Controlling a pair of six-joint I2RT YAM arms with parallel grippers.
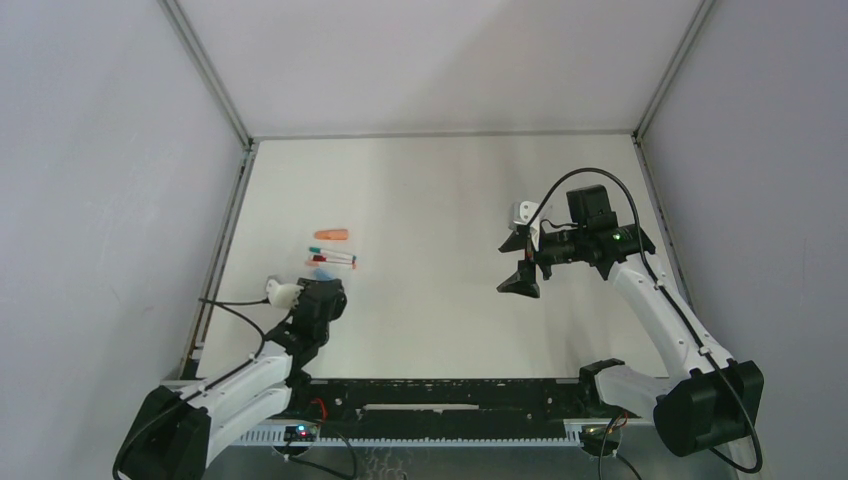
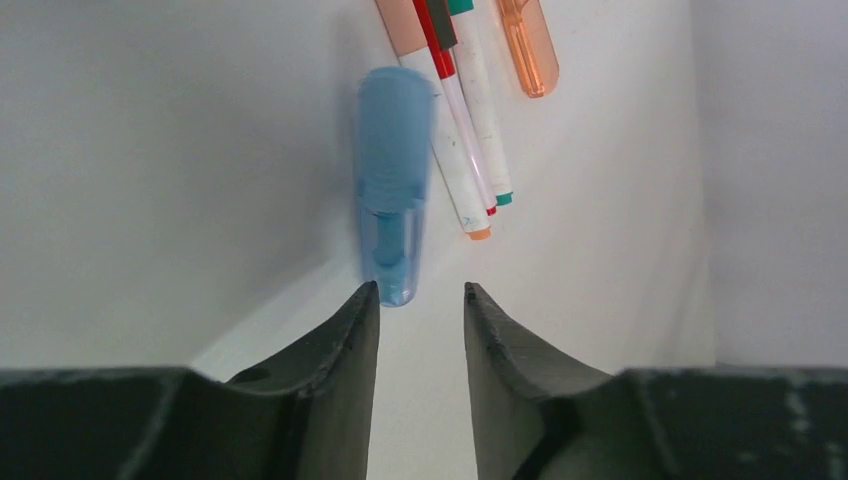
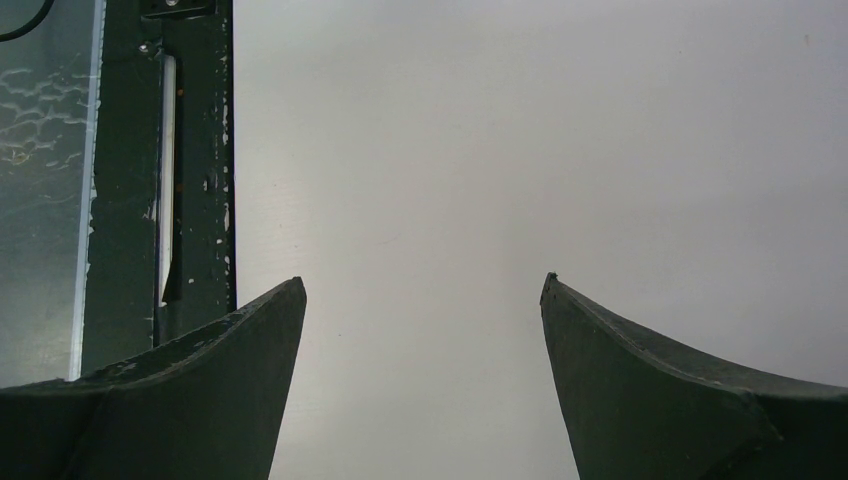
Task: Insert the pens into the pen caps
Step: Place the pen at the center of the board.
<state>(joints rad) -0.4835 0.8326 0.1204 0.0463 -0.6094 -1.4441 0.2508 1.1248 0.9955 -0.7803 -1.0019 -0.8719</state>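
My left gripper low, jaws narrowly apart, empty, pointed at light blue cap lying just ahead, beside pens; likely just let go of cap. My right gripper spread wide, empty, well apart, probably waiting.

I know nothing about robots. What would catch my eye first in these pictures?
A translucent light blue cap lies just ahead of the left gripper, which is slightly open and holds nothing. Beside the cap, three white pens lie side by side, with an orange cap nearby. Over on the right side, the right gripper hangs wide open above a bare stretch of the table.
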